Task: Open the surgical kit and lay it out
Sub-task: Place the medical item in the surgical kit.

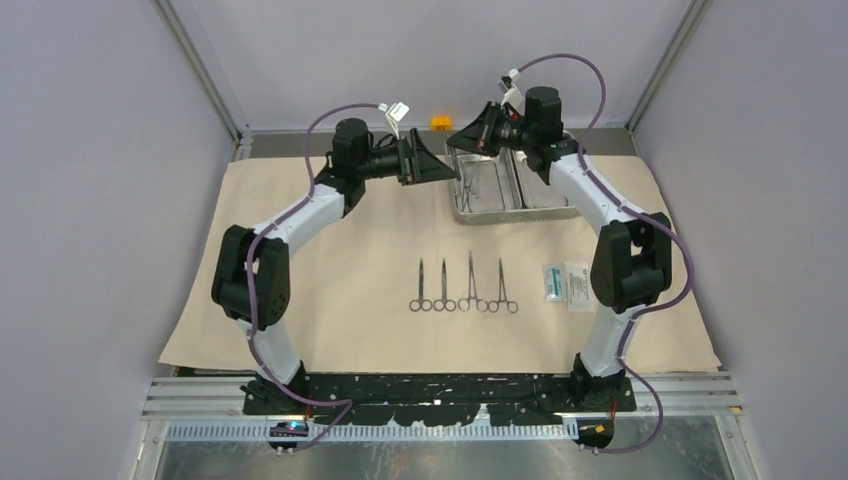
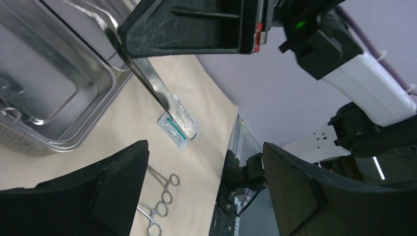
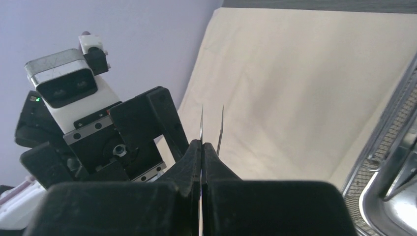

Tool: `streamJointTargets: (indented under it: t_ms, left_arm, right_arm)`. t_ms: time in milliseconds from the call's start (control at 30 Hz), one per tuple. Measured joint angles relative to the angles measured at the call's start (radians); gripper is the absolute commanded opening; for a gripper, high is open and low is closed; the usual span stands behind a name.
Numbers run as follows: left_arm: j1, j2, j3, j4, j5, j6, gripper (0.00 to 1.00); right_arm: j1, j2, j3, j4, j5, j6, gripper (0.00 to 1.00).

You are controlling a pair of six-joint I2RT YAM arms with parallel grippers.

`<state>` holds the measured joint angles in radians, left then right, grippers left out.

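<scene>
The beige cloth point(image 1: 330, 270) lies spread over the table. At its far side stands the steel tray point(image 1: 500, 205), with instruments still inside. Both grippers meet in the air just left of the tray. My right gripper point(image 3: 202, 143) is shut on slim steel tweezers point(image 3: 221, 123), whose two thin prongs point toward the back wall. In the left wrist view the tweezers point(image 2: 152, 81) hang as a steel strip from the right gripper. My left gripper point(image 2: 204, 147) is open beside them, nothing between its fingers. Several ring-handled clamps point(image 1: 465, 290) lie in a row mid-cloth, with two packets point(image 1: 565, 283) to their right.
A small orange block point(image 1: 441, 122) sits beyond the cloth at the back wall. Grey walls close in the left and right sides. The arm bases and a metal rail point(image 1: 440, 400) run along the near edge.
</scene>
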<state>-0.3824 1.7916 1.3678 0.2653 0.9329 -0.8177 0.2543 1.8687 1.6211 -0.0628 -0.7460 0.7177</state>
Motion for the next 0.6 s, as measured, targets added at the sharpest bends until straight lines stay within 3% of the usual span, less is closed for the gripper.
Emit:
streamJointTargets:
  t_ms: [233,367,600]
  left_arm:
    - [-0.020,0.054,-0.018,0.316,0.006,-0.229,0.82]
    - [-0.021,0.088,-0.018,0.385,0.002,-0.295,0.80]
    - [-0.021,0.104,-0.018,0.487,0.002,-0.369,0.67]
  right_arm:
    - [0.000,-0.032,-0.129,0.275,-0.062,0.207,0.01]
    - [0.000,-0.040,-0.159,0.378,-0.071,0.290,0.00]
    - [0.000,-0.059,-0.197,0.482,-0.077,0.369,0.01]
